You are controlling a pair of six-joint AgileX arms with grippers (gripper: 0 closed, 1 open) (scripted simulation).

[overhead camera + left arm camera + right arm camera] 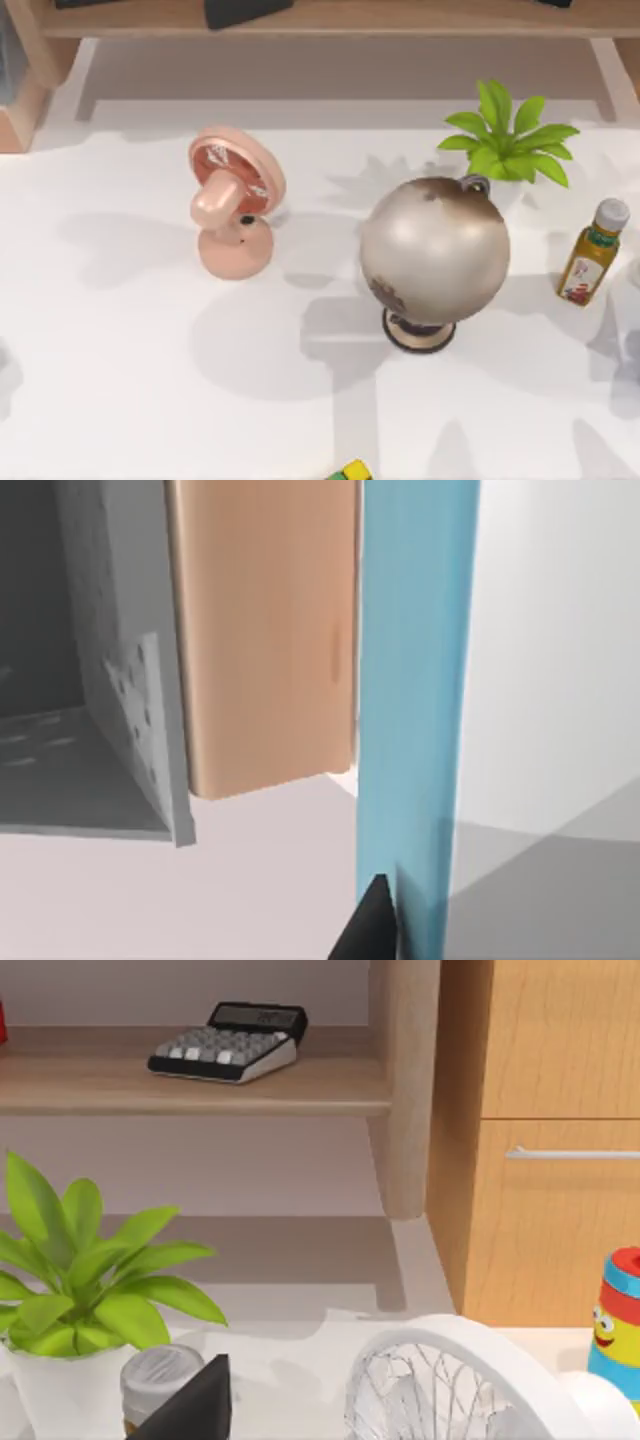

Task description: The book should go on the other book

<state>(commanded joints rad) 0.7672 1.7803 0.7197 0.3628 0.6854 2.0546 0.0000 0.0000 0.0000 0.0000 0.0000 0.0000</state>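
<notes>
Left hand (372,925) beside cropped blue book (415,680).

Looked like a home office / study corner, rendered sim. White desk (120,400) w/ pink fan (232,200), globe (435,250), potted plant (510,140), oil bottle (592,252). Wooden shelf (190,1085) behind held a calculator (228,1042); wood cabinet (560,1140) w/ drawer handle beside it, plus a toy (618,1320).
</notes>
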